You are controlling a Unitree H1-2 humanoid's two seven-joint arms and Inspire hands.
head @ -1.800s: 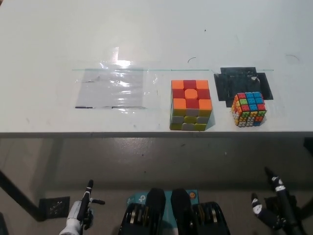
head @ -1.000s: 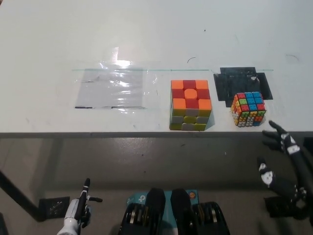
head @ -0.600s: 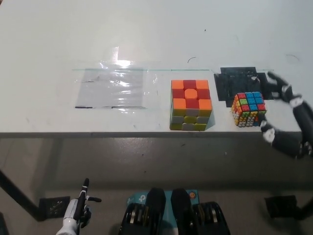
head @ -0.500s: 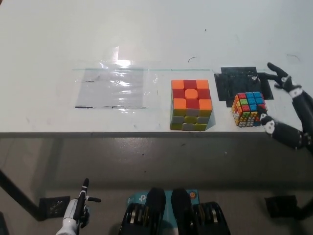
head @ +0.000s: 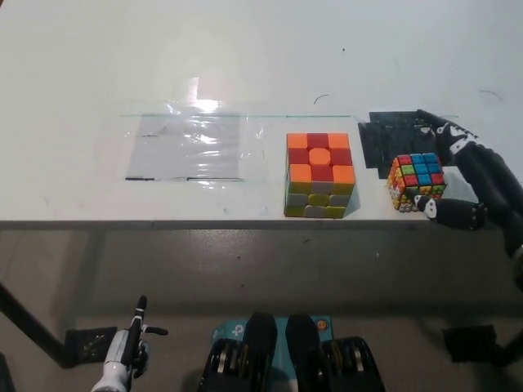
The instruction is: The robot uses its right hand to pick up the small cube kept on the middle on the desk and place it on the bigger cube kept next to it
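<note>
The black right hand (head: 466,184) is reaching in over the front edge of the desk (head: 245,57) near its right end, with its fingers spread wide around the small cube (head: 416,181). One finger (head: 445,131) is stretching along the far side of the cube, over the black patch (head: 392,139), and the thumb (head: 445,214) is curling in at the cube's near right corner, right at the desk's front edge. Whether either is touching the cube cannot be told; the hand is not gripping it, and the cube is sitting flat on the desk.

The small cube, covered in many little coloured tiles, is lying close to the front edge, partly on the near edge of the black patch. Just to its left, apart from it, the bigger cube (head: 319,175) is sitting near the middle of the front edge, showing an orange and red top face with pale yellow and grey tiles on the side facing the robot. Further left along the same stretch of desk, a sheet of clear plastic (head: 192,147) is lying flat and catching a bright glare near its far edge.

The white left hand (head: 127,355) is hanging low at the lower left, below the desk and well away from both cubes, with its fingers loosely apart and nothing in it.
</note>
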